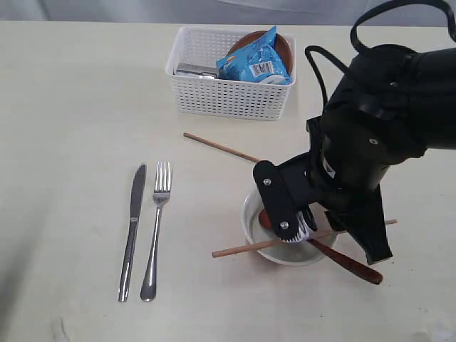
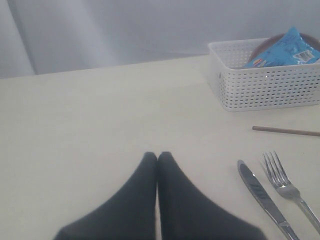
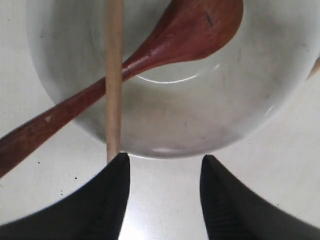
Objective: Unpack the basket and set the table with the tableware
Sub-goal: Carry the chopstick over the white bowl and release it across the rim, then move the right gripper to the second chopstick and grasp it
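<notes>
The white basket [image 1: 231, 96] stands at the back of the table [image 1: 71, 107], holding the brown plate [image 1: 283, 44], the steel cup [image 1: 195, 70] and a blue chips packet [image 1: 256, 63]. Knife [image 1: 132, 226] and fork [image 1: 156, 228] lie side by side at the front left. The off-white bowl [image 1: 278, 253] holds the red-brown spoon [image 3: 190, 30], and one chopstick [image 3: 114, 75] rests across its rim. The other chopstick [image 1: 217, 146] lies on the table. My right gripper [image 3: 165, 160] hangs open above the bowl, with nothing between its fingers. My left gripper [image 2: 157, 156] is shut and empty over bare table.
The spoon's handle [image 1: 353, 265] sticks out past the bowl toward the front right. In the left wrist view the basket [image 2: 270, 85], knife [image 2: 262, 197], fork [image 2: 287, 187] and loose chopstick [image 2: 285, 131] all lie to one side of the fingers. The right arm [image 1: 385, 121] hides part of the bowl.
</notes>
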Controlling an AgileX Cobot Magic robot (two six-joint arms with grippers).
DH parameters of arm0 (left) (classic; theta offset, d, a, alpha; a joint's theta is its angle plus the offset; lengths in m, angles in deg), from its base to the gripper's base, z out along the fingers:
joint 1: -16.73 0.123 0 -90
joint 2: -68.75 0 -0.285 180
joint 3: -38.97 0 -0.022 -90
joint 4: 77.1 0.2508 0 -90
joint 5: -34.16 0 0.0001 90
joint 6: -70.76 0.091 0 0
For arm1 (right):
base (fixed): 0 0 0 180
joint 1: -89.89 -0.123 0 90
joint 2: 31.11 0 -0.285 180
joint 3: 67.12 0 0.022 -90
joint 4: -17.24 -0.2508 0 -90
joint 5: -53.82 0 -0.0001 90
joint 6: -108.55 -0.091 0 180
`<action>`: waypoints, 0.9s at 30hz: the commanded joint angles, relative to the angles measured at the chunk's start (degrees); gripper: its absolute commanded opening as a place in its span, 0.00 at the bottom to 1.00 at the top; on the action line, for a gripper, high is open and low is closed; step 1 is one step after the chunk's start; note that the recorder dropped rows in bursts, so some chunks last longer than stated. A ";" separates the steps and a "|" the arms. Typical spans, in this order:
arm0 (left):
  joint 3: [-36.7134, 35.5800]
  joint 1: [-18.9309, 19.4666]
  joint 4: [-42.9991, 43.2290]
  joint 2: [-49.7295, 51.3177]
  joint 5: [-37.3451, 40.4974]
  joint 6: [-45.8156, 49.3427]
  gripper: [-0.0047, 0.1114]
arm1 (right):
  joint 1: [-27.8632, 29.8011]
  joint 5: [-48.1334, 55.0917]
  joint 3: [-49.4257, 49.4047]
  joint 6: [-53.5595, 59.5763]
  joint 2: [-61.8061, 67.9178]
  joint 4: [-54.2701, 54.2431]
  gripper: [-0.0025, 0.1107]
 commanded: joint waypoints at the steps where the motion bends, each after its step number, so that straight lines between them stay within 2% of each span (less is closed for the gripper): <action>1: -0.12 -0.32 -0.12 -0.20 -0.64 -0.25 0.04 | 0.36 1.15 0.18 -1.18 -1.81 1.39 0.31; 3: -0.12 -0.32 -0.12 -0.20 -0.64 -0.25 0.04 | 0.36 2.06 1.12 -1.18 -3.16 1.62 0.24; 9: -0.12 -0.32 -0.12 -0.20 -0.64 -0.25 0.04 | 0.36 0.28 6.96 -6.99 -6.88 1.62 0.24; 14: -0.12 -0.32 -0.12 -0.20 -0.64 -0.25 0.04 | 0.76 -7.37 16.55 -34.35 -6.81 1.30 0.24; 16: -0.12 -0.32 -0.12 -0.20 -0.64 -0.25 0.04 | 2.44 -8.22 21.56 -43.52 -4.24 -2.42 0.24; 18: -0.12 -0.32 -0.12 -0.20 -0.64 -0.25 0.04 | 5.25 -6.15 27.37 -43.28 0.04 -12.71 0.24; 21: -0.12 -0.32 -0.12 -0.20 -0.64 -0.25 0.04 | 8.35 -0.40 35.28 -36.14 7.81 -26.34 0.24; 27: -0.12 -0.32 -0.12 -0.20 -0.64 -0.25 0.04 | 8.54 9.23 47.09 -32.40 22.17 -27.09 0.24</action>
